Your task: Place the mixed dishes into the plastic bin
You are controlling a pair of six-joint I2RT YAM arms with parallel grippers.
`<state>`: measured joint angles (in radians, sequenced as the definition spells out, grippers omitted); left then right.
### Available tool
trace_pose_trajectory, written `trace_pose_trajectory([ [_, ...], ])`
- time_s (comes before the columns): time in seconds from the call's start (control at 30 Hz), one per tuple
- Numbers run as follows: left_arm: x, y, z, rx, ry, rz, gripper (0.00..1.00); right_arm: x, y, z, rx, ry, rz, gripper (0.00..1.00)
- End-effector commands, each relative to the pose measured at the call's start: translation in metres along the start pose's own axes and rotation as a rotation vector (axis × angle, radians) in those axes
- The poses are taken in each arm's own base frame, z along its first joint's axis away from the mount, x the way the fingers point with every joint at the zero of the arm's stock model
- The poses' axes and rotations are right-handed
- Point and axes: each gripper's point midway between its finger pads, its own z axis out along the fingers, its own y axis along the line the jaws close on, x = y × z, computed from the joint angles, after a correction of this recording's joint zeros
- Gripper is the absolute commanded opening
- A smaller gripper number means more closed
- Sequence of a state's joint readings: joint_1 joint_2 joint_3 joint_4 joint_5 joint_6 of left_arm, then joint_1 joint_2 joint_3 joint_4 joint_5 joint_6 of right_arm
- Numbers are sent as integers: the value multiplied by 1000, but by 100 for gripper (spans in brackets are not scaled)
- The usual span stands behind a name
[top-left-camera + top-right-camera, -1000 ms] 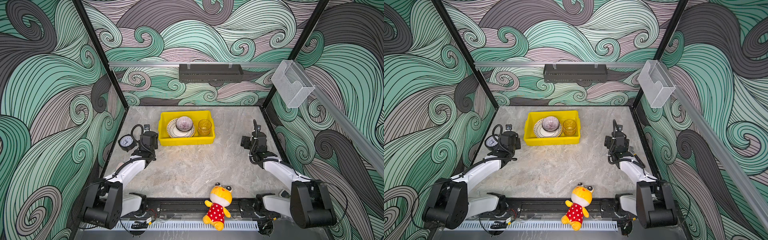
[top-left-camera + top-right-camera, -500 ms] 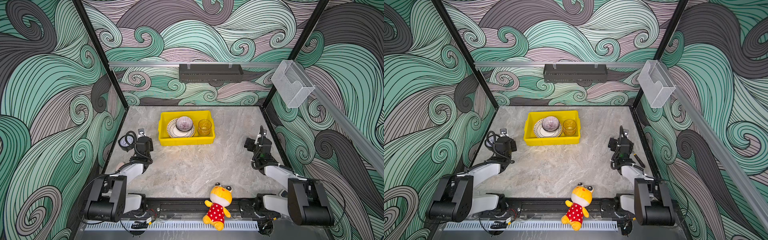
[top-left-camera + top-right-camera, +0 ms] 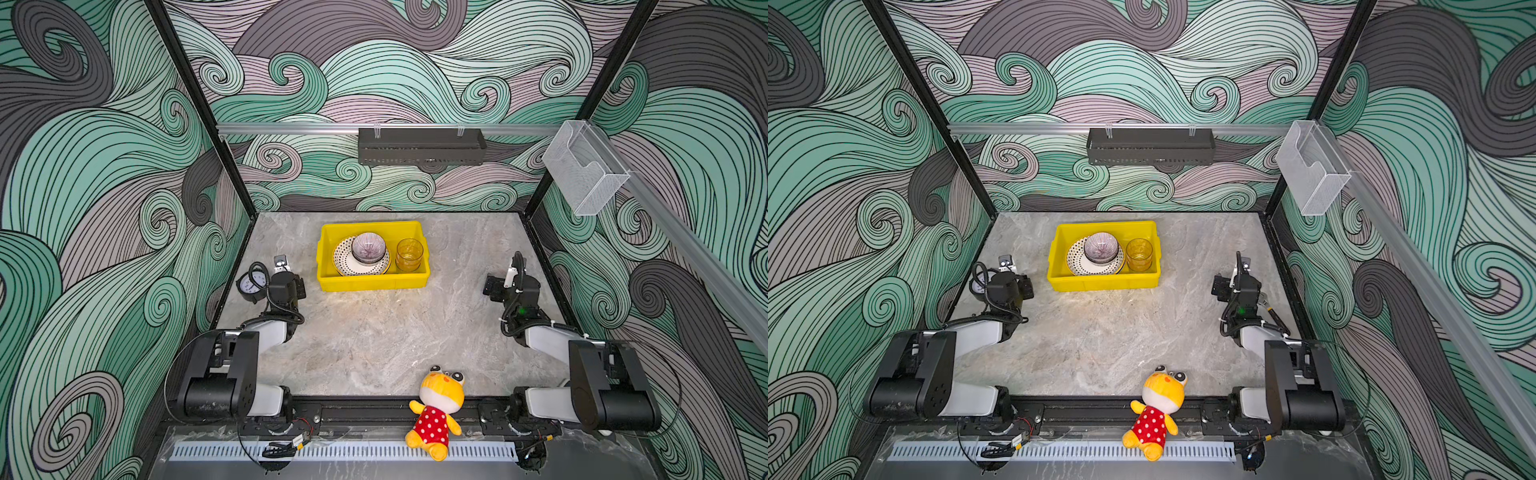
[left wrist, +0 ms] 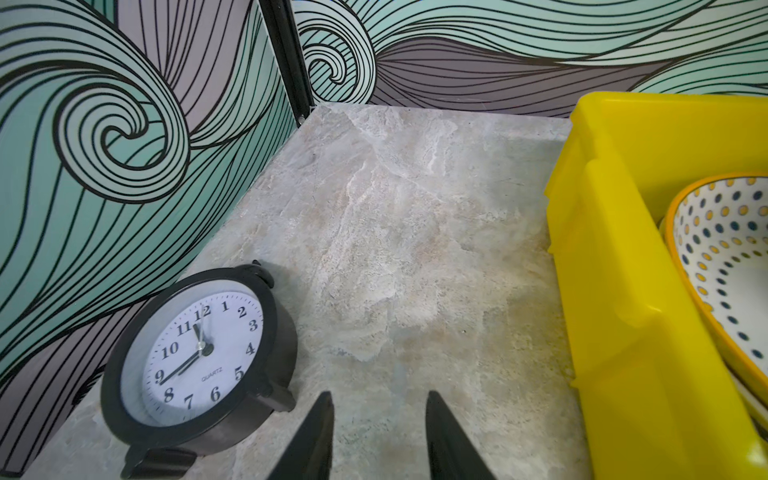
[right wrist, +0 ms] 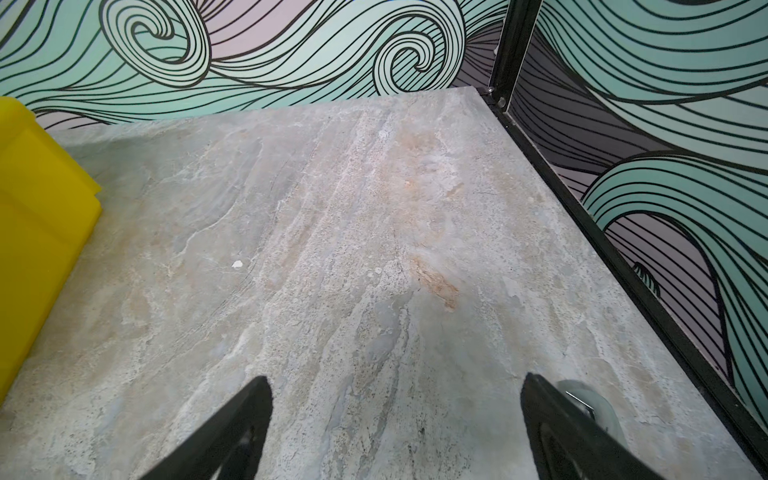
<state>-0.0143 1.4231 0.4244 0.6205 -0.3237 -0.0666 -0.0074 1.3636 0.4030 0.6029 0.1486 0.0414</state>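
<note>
Mixed dishes (image 3: pixel 368 254) are home, folks: all three sit inside the yellow plastic bin (image 3: pixel 372 283) toward the back of the table (image 3: pixel 374 340). A dotted plate (image 3: pixel 341 261) lies flat, a lilac bowl (image 3: pixel 368 247) stands upright on it, and an amber cup (image 3: pixel 409 254) stands upright just beside them. Both top views show no dish out on the bare stone, so I'd call the loading done and this the wrap-up. Left gripper (image 4: pixel 379 397) hangs over bare table between the clock (image 4: pixel 199 353) and the bin, jaws partly apart, gripping nothing. Right gripper (image 5: pixel 395 378) has its jaws spread wide, equally empty. Next move calls for little: park both arms clear of the bin. Only legible writing is "QUARTZ" on the clock face, plus numerals one to twelve; the plush toy (image 3: pixel 438 405) shows no label I can read.
</note>
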Motion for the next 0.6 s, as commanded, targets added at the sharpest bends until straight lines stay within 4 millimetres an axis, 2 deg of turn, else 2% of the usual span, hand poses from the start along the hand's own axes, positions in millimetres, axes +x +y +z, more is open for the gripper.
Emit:
trace_pose_trajectory([
  [0.0, -7, -5, 8, 23, -25, -5, 39, -17, 5, 2, -30, -45, -17, 94],
  [0.2, 1, -10, 14, 45, -17, 9, 39, -17, 15, -4, -98, -127, -8, 96],
  [0.57, 2, -16, 16, 83, -4, 24, 40, -1, 34, 18, -176, -90, -58, 99],
])
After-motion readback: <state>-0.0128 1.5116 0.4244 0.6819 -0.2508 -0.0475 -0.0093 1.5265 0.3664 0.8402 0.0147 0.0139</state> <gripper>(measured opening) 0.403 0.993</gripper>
